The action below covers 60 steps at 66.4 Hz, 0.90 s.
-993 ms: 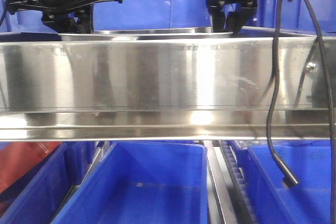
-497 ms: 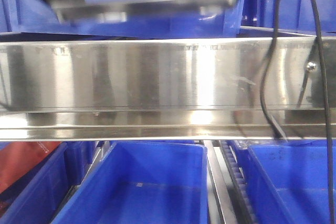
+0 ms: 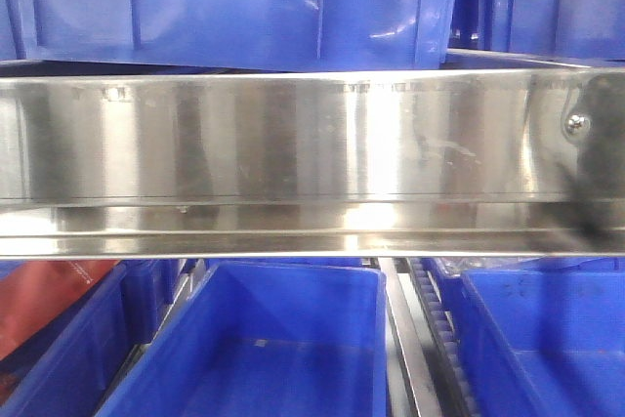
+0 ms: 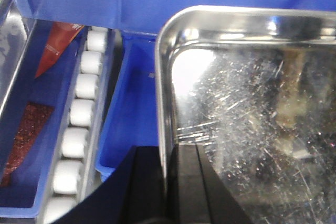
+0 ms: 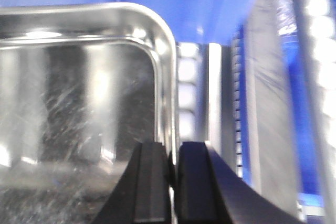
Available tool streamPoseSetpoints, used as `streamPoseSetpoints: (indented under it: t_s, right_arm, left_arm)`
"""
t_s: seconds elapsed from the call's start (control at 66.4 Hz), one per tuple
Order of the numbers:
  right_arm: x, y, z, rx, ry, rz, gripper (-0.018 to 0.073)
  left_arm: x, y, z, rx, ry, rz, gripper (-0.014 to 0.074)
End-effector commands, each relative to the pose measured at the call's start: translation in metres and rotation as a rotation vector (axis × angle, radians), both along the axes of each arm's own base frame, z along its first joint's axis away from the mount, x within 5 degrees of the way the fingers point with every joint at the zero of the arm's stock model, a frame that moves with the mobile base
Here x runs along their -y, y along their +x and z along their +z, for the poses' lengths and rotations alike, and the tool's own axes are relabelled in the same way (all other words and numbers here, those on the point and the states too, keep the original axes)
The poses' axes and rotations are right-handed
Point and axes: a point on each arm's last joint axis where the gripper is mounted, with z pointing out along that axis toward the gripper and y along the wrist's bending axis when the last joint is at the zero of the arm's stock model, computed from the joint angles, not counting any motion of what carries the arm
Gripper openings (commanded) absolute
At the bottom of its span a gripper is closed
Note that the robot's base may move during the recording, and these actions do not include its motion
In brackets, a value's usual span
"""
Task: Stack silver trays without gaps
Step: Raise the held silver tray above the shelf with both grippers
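Note:
A silver tray (image 4: 247, 129) fills the right of the left wrist view, shiny and scratched, held above the blue bins. My left gripper (image 4: 167, 156) is shut on its left rim. The same silver tray (image 5: 79, 103) fills the left of the right wrist view. My right gripper (image 5: 173, 153) is shut on its right rim. In the front view neither the tray nor the grippers show; they are above the frame. No other silver tray is in view.
A long mirror-like steel rail (image 3: 293, 153) with a screw (image 3: 576, 124) crosses the front view. Blue bins (image 3: 264, 339) stand below it and a blue bin (image 3: 234, 7) behind it. A roller track (image 4: 79, 129) and red packets (image 4: 52, 51) lie left of the tray.
Both grippers have lifted the silver tray up out of the front view. The black hanging cable has gone up with them.

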Motion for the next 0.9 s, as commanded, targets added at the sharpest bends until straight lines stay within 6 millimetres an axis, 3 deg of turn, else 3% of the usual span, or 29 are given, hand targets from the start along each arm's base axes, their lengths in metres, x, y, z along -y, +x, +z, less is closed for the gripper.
streamPoseSetpoints:
  t_s: [0.0, 0.151, 0.406, 0.632, 0.888]
  right_arm:
    - [0.007, -0.02, 0.005, 0.062, 0.016, 0.012, -0.0022]
    - [0.017, -0.047, 0.005, 0.082, 0.073, 0.0, -0.0022]
    - [0.034, -0.082, -0.011, 0.077, 0.079, -0.018, -0.0022]
    - [0.032, -0.102, -0.037, 0.056, 0.047, -0.013, -0.0022]
    - [0.03, -0.101, -0.037, 0.07, 0.042, -0.003, -0.0022]
  left_arm:
    - [0.012, -0.016, 0.009, 0.049, -0.039, -0.04, -0.0016]
    - [0.027, -0.038, 0.007, 0.051, 0.005, -0.043, -0.0016]
    - [0.051, -0.073, -0.023, 0.024, -0.006, -0.08, -0.0016]
    - [0.054, -0.075, -0.038, -0.006, -0.01, -0.079, -0.0016]
    - [0.058, -0.075, -0.042, -0.01, -0.041, -0.111, -0.0016]
